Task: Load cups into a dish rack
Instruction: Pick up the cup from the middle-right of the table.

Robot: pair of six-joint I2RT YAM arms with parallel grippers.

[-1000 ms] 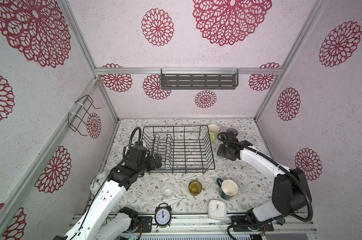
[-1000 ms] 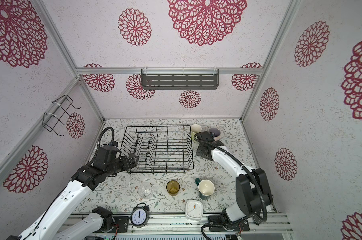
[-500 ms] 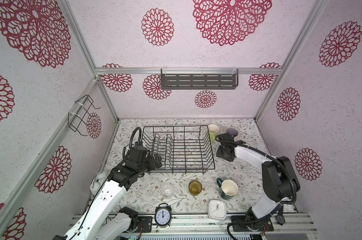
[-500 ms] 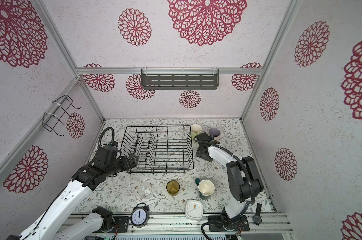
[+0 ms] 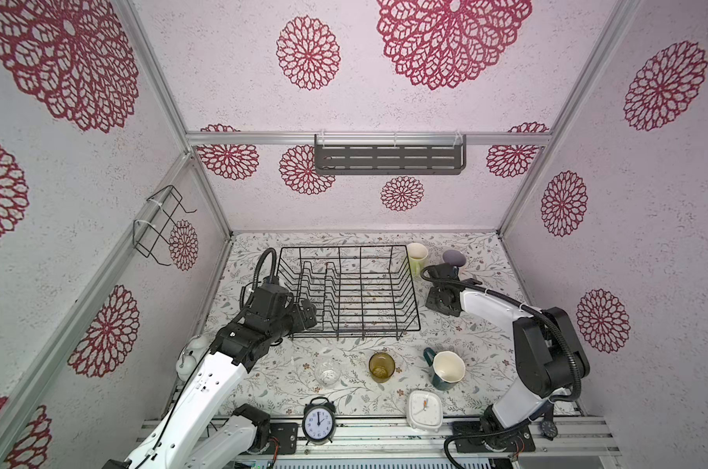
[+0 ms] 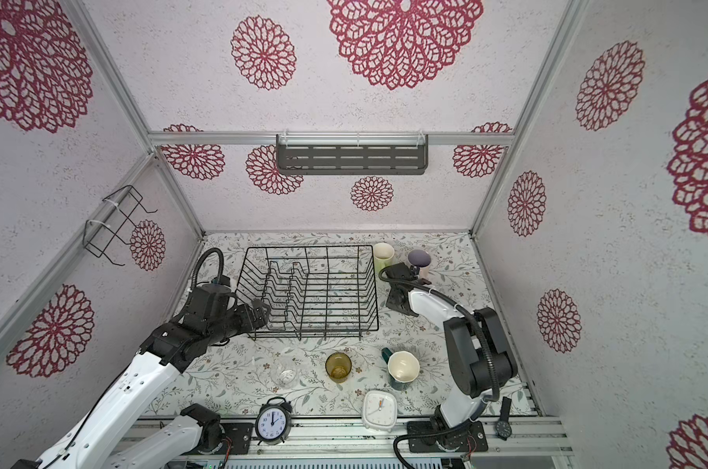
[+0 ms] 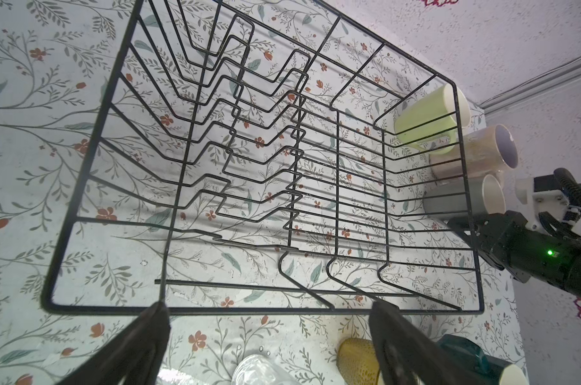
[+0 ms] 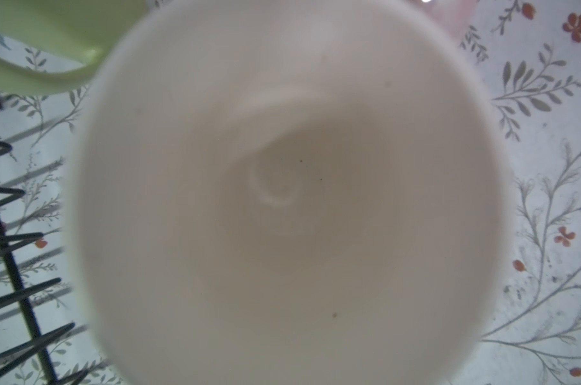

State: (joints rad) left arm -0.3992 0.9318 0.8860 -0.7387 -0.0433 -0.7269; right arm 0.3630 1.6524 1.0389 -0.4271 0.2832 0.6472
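Observation:
The black wire dish rack point(image 5: 346, 246) point(image 6: 307, 246) point(image 7: 216, 310) stands empty at mid-table. Right of it stand a yellow-green mug point(image 5: 416, 258) point(image 7: 425, 123), a pink mug point(image 5: 454, 260) point(image 7: 472, 153) and a grey mug point(image 7: 459, 200). My right gripper point(image 5: 445, 273) point(image 6: 401, 271) sits over the grey mug and hides it in both top views. That mug's cream inside point(image 8: 289, 200) fills the right wrist view, so the fingers are hidden. My left gripper point(image 5: 307, 314) point(image 7: 271, 320) is open at the rack's front left corner. In front lie a clear glass point(image 5: 328, 371), an amber glass point(image 5: 381, 366) and a teal mug point(image 5: 445, 369).
A black alarm clock point(image 5: 319, 420) and a white clock point(image 5: 425, 410) stand at the table's front edge. A small wire holder point(image 5: 161, 227) hangs on the left wall and a slotted shelf point(image 5: 389, 156) on the back wall.
The right arm's elbow has swung in toward the table's middle while its gripper stays over the grey mug. The left arm has not moved.

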